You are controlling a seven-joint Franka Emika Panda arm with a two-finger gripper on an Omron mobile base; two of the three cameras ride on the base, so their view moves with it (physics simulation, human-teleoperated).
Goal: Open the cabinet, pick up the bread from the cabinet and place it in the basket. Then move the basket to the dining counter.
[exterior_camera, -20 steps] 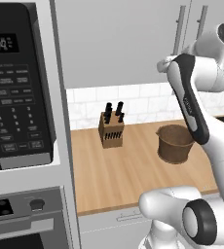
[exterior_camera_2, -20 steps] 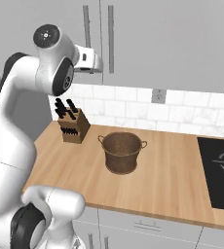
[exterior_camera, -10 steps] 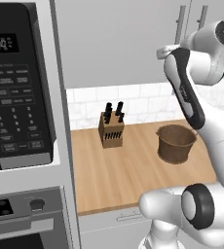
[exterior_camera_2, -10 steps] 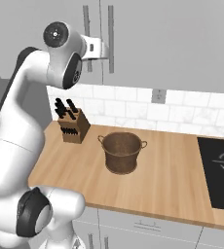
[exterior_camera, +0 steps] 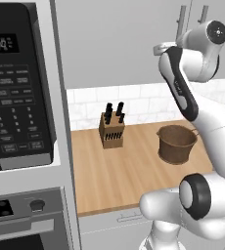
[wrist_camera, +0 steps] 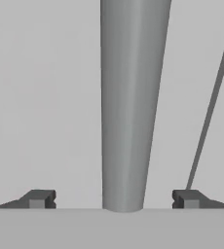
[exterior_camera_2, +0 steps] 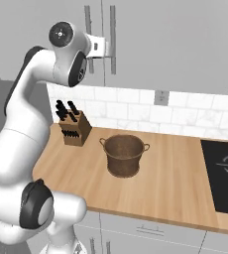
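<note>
The cabinet (exterior_camera_2: 175, 44) is shut, so the bread is hidden. My gripper (exterior_camera_2: 109, 47) is raised against a wide door. In the hand view it (wrist_camera: 114, 199) is open around the vertical silver bar handle (wrist_camera: 128, 107), with a gap on each side of the bar. That handle (exterior_camera_2: 112, 25) also shows in the right base view. The brown woven basket (exterior_camera: 175, 144) (exterior_camera_2: 123, 155) stands upright on the wood counter below the cabinet, and nothing shows inside it. The dining counter is out of view.
A wooden knife block (exterior_camera: 111, 131) (exterior_camera_2: 75, 130) stands at the back of the wood counter (exterior_camera_2: 175, 173), left of the basket. A black microwave (exterior_camera: 16, 88) over an oven fills the left. A black cooktop (exterior_camera_2: 225, 173) lies at the right. The other door's handle (exterior_camera_2: 87, 20) is beside mine.
The arm has lifted and carried the hand up and forward to the cabinet door handle. The basket and knife block have not moved.
</note>
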